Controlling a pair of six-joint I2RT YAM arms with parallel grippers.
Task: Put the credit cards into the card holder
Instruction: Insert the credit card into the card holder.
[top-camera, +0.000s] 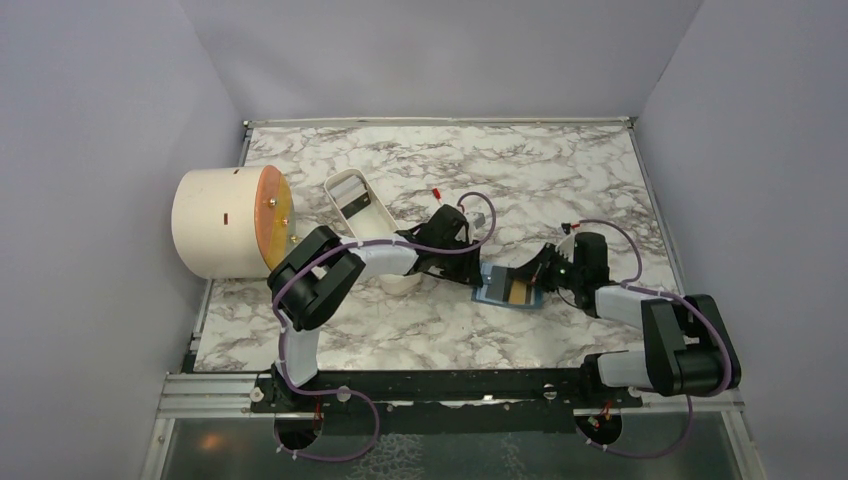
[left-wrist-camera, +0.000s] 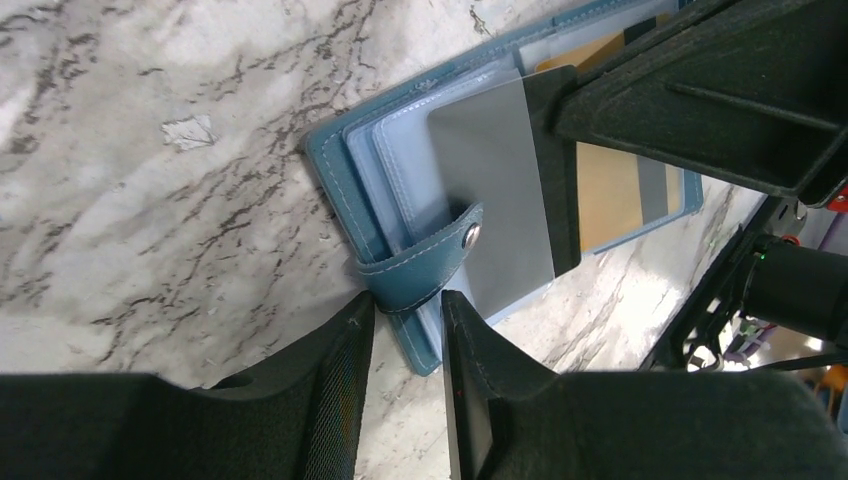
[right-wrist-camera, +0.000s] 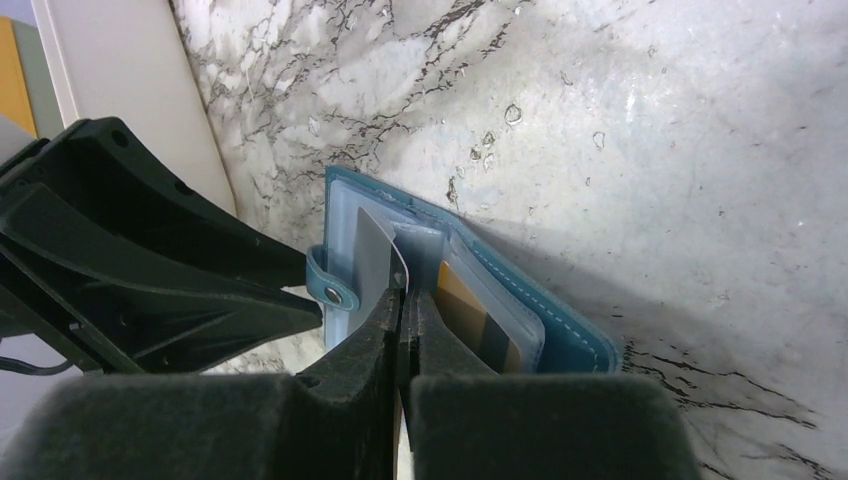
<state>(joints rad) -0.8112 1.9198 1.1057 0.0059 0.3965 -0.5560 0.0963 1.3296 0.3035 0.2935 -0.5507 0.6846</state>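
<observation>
The teal card holder (top-camera: 497, 293) lies open on the marble table, also in the left wrist view (left-wrist-camera: 335, 170) and the right wrist view (right-wrist-camera: 560, 320). The yellow-orange card (left-wrist-camera: 605, 190) sits in its far panel's clear pocket (right-wrist-camera: 455, 295). My left gripper (left-wrist-camera: 408, 300) (top-camera: 476, 270) is closing on the holder's snap strap (left-wrist-camera: 425, 265) at its edge. My right gripper (right-wrist-camera: 405, 295) (top-camera: 540, 272) is shut on the grey card (left-wrist-camera: 490, 200), which stands tilted over the near panel, its lower edge at the pocket (right-wrist-camera: 375, 250).
A cream cylinder (top-camera: 215, 225) with a round orange face lies at the left. A long white oval tray (top-camera: 360, 205) lies beside it, just behind my left arm, and shows in the right wrist view (right-wrist-camera: 130, 90). Purple walls stand on three sides.
</observation>
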